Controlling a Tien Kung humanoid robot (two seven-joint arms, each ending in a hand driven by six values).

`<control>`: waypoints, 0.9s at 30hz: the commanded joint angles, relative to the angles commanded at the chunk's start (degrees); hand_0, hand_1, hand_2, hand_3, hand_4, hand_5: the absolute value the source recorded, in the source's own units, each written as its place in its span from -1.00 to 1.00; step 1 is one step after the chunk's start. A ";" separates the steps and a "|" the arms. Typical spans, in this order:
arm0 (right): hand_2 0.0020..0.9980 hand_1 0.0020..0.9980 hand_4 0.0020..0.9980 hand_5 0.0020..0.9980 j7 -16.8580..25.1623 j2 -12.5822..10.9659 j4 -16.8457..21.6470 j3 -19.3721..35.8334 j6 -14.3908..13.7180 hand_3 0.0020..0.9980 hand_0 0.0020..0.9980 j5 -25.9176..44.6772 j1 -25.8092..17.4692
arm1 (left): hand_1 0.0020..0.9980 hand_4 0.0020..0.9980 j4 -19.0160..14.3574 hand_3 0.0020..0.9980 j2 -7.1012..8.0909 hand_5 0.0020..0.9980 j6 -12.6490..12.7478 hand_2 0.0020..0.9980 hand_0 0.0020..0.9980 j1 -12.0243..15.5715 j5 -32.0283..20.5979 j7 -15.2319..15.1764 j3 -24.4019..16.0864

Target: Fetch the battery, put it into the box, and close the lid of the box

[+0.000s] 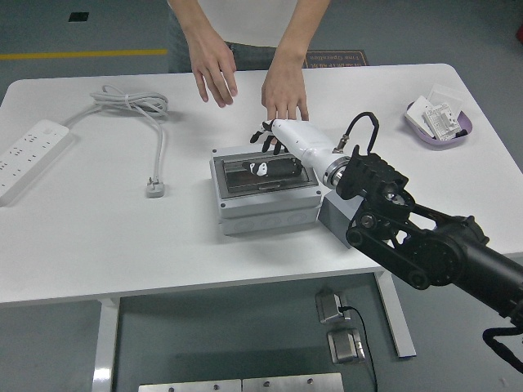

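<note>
White table (pixel 98 237), grey box (pixel 265 192) in middle. Right hand (pixel 270 151) resting on lid (pixel 265 175), fingers spread, gripping nothing. Person's hands (pixel 211 65) hovering behind.

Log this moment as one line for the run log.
right robot hand: over box lid, fingers spread | lid: down | person's hands: one on table, one raised | left arm: out of view

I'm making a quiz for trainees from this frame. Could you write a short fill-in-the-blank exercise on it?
1. The robot's right hand rests on the grey plastic box, whose lid is ____.
2. The white power strip lies near the table's ____ edge.
3. The purple dish sits at the table's far ____ corner.

Missing: closed; left; right
</note>
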 joint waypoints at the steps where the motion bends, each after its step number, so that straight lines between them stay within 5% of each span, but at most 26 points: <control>1: 0.06 -0.07 0.60 0.03 -0.50 -0.18 0.94 1.51 0.85 0.40 -0.15 -1.01 -0.75 | 0.36 0.47 0.00 0.54 -0.01 -0.13 0.00 0.32 0.36 0.03 -0.01 0.00 -0.03; 8: 0.04 -0.09 0.62 0.04 -3.52 -1.89 9.35 11.50 5.45 0.40 -0.20 -8.80 -7.81 | 0.36 0.47 0.00 0.54 -0.13 -0.14 0.12 0.32 0.36 0.63 -0.47 0.26 0.04; 14: 0.08 -0.09 0.63 0.08 -3.04 -2.74 16.40 20.91 5.16 0.37 -0.22 -14.45 -13.17 | 0.36 0.47 0.00 0.54 -0.23 -0.14 0.19 0.32 0.36 1.06 -0.63 0.65 -0.26; 27: 0.08 -0.08 0.66 0.11 4.95 -0.24 18.64 38.77 -6.72 0.33 -0.19 -15.04 -19.36 | 0.36 0.46 0.00 0.53 -0.27 -0.16 0.14 0.32 0.36 1.43 -1.14 0.92 -0.09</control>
